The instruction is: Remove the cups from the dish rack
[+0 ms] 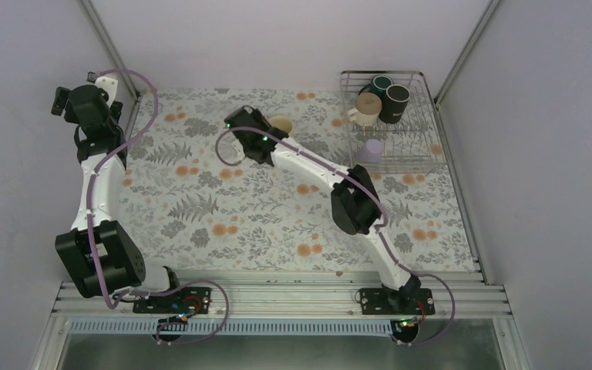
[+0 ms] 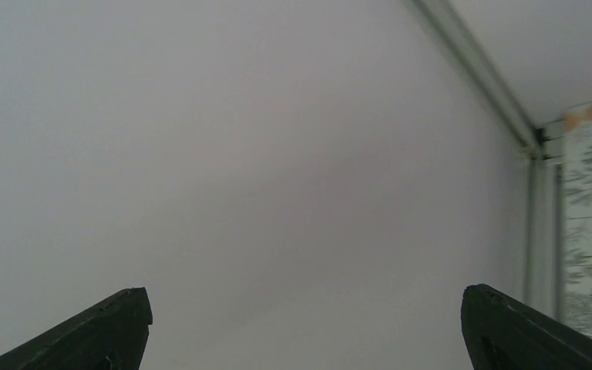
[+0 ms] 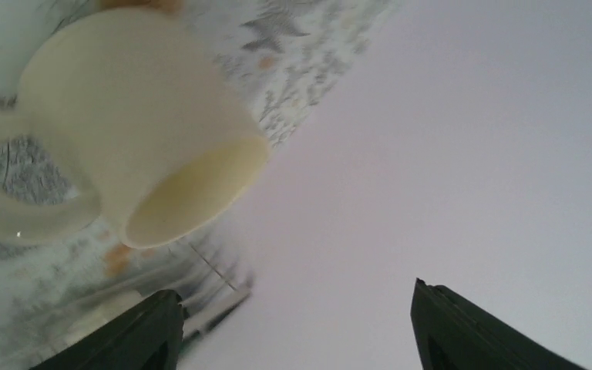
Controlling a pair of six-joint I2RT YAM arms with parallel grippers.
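We see one cream mug point(image 3: 135, 116) on the table point(image 1: 223, 200) left of the dish rack point(image 1: 381, 73), just ahead of our right gripper point(image 3: 293, 293), its fingers point(image 3: 462, 331) spread and grasping nothing. Four more cups point(image 1: 393, 102) sit inside the rack. Far left of it, our left gripper point(image 2: 301, 291) gapes, released.

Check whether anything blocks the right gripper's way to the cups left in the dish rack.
The cream mug on the tablecloth stands just ahead of the open right gripper, toward the dish rack. Past it there is only bare cloth, then the rack's wire side before the lavender cup.
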